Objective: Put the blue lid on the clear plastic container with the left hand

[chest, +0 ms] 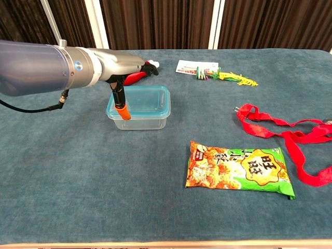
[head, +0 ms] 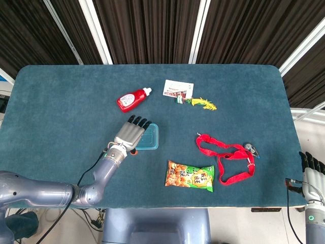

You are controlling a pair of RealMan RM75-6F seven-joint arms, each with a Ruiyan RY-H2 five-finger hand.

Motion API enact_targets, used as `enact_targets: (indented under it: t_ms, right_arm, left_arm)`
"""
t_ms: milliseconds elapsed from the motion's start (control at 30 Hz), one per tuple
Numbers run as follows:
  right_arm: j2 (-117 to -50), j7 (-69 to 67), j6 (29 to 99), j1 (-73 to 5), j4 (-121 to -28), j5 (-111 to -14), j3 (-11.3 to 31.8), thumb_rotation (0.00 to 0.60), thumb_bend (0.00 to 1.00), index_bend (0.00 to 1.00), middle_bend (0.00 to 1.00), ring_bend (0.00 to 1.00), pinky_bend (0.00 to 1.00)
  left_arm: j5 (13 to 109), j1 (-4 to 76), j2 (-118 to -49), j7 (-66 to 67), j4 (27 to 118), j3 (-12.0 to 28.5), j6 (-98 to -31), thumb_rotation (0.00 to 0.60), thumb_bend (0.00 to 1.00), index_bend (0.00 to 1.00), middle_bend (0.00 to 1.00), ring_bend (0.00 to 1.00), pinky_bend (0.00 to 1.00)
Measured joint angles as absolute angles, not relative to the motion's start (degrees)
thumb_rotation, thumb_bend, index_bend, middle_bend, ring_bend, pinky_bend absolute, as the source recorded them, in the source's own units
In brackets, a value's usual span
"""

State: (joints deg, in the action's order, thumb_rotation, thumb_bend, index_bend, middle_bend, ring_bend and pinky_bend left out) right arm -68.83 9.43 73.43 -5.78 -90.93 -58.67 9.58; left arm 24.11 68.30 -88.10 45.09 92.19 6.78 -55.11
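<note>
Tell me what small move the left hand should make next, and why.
Probably lift the left hand up and clear. The blue lid already sits level on the clear plastic container, and the hand hovers over its left edge with nothing in it, so the placing looks done.
</note>
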Motion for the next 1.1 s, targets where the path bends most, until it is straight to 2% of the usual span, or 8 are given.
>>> enact_targets:
  t_ms: [167,300,400,533,667,800,933,1100]
  right_arm:
    - [-68.93,9.45,73.63,-5.76,-90.92,-58.52,9.65,0.6,0.27,0.04,0.0,0.0,0.0]
    - [-69.14,9.61,73.86,-5.76,-90.73,-58.26,9.76,0.6,0.27,0.04,0.0,0.0,0.0]
    - [-69.33,9.85,74.01,-5.78,-90.55,-57.99,9.85,0.6,0.27,0.04,0.0,0.0,0.0]
    - [-69.63,10.23,74.03,-5.84,-90.25,-57.57,9.9,0.6,0.27,0.04,0.0,0.0,0.0]
    - [-69.91,10.61,73.72,-5.99,-89.91,-57.15,9.88,0.6,0.27,0.04,0.0,0.0,0.0]
    - [-70.18,10.82,73.67,-6.08,-89.59,-56.95,9.89,0.6,0.27,0.04,0.0,0.0,0.0]
    - [-70.41,11.02,73.59,-6.21,-89.3,-56.81,9.93,0.6,0.27,0.04,0.0,0.0,0.0]
    - [-70.38,10.85,73.89,-6.11,-89.42,-57.04,9.93,0.6,0.27,0.04,0.0,0.0,0.0]
  left_arm:
    - [27.46,67.96,-87.24,44.51,92.1,6.34,-54.63,0.6,0.2,0.15,0.16,0.02,0.1]
    - [32.19,67.27,-86.77,41.66,91.04,6.32,-52.77,0.6,0.39,0.28,0.28,0.12,0.22]
    - [36.73,66.41,-86.69,37.5,89.3,6.65,-50.91,0.6,0.44,0.35,0.32,0.14,0.24]
    - [43.92,65.08,-87.22,31.53,85.31,6.96,-48.55,0.6,0.46,0.46,0.36,0.16,0.24]
    - [49.54,64.0,-88.51,27.47,80.97,6.98,-47.37,0.6,0.47,0.5,0.4,0.18,0.24]
    - [53.4,63.05,-90.18,24.05,77.77,7.13,-47.23,0.6,0.47,0.49,0.39,0.18,0.24]
    - [55.29,62.4,-90.92,20.71,76.73,7.41,-46.0,0.6,0.37,0.46,0.36,0.17,0.22]
    - [57.27,61.66,-90.87,17.74,76.46,7.82,-44.9,0.6,0.35,0.43,0.33,0.15,0.22]
